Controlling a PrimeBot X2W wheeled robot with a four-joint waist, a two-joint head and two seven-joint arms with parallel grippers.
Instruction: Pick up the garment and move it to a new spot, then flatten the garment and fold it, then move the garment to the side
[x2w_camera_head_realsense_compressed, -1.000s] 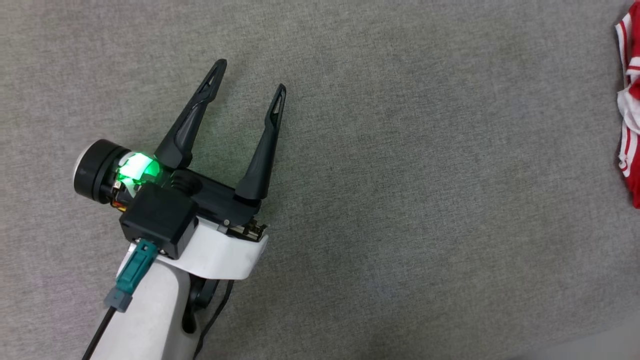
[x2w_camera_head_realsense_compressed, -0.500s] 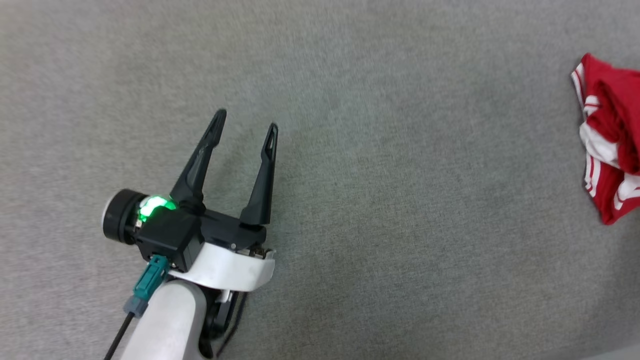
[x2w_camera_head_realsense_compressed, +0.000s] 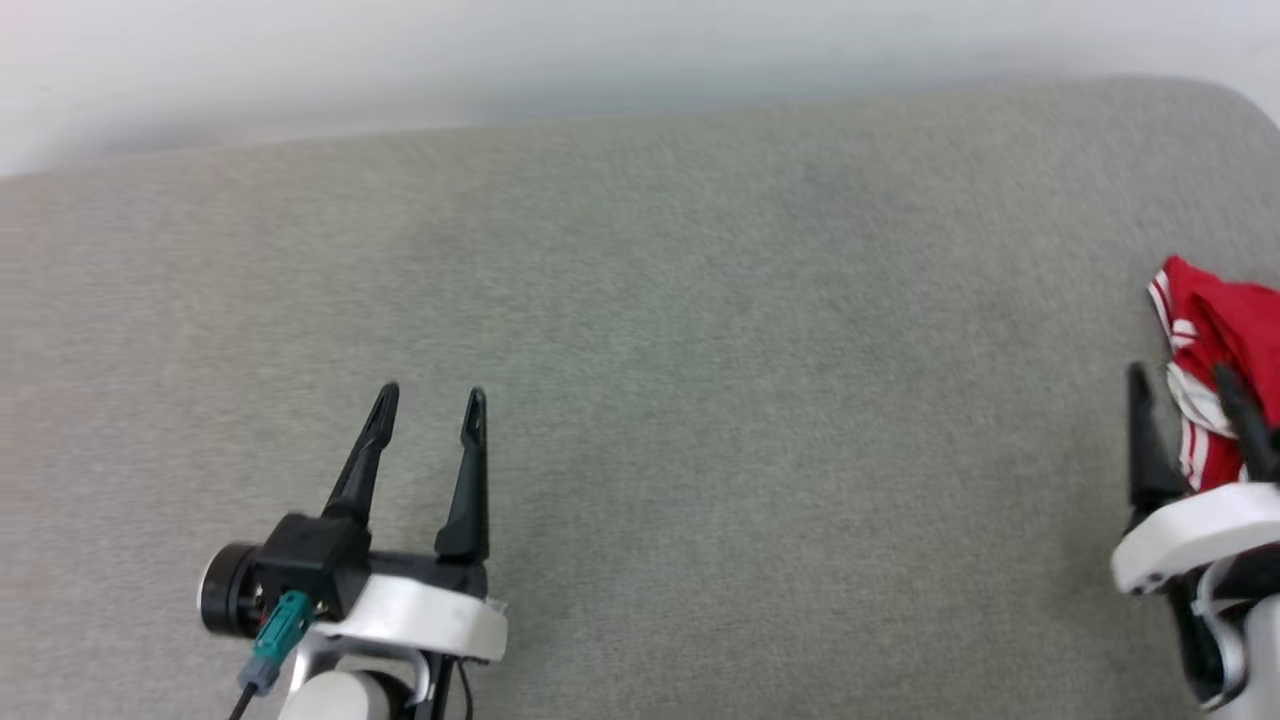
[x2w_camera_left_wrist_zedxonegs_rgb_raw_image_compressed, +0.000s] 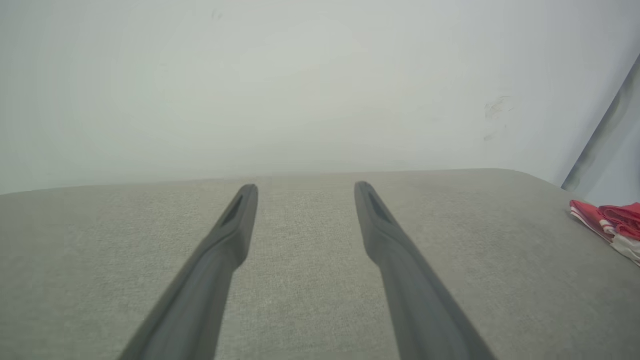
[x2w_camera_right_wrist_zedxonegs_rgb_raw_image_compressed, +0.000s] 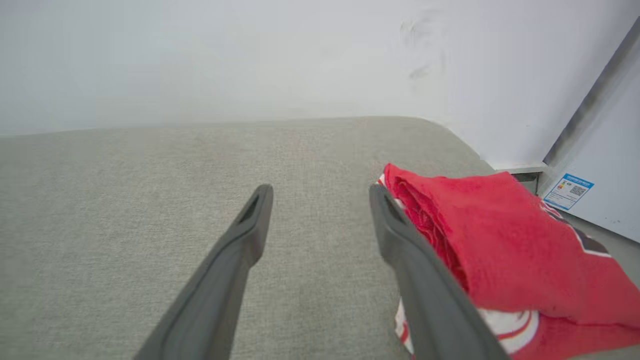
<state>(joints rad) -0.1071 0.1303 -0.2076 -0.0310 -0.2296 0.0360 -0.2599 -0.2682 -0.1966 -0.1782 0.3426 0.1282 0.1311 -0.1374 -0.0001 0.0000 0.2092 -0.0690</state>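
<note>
Head view: noted left gripper (x2w_camera_head_realsense_compressed: 430, 400) spread, empty, 8 o'clock; right gripper (x2w_camera_head_realsense_compressed: 1180, 376) spread, empty, just beside folded garment (x2w_camera_head_realsense_compressed: 1230, 315), 3 o'clock.

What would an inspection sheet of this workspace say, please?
Surface: grey fabric, flat.
Job's things: red garment, folded at the surface's right edge, not held.
Clutter: nothing seen.
Grippers: left gripper open above the fabric; right gripper open beside the garment.
Cables: black cable with teal plug at the left wrist.
Surroundings: pale wall behind; white panel with blue label at the right.
</note>
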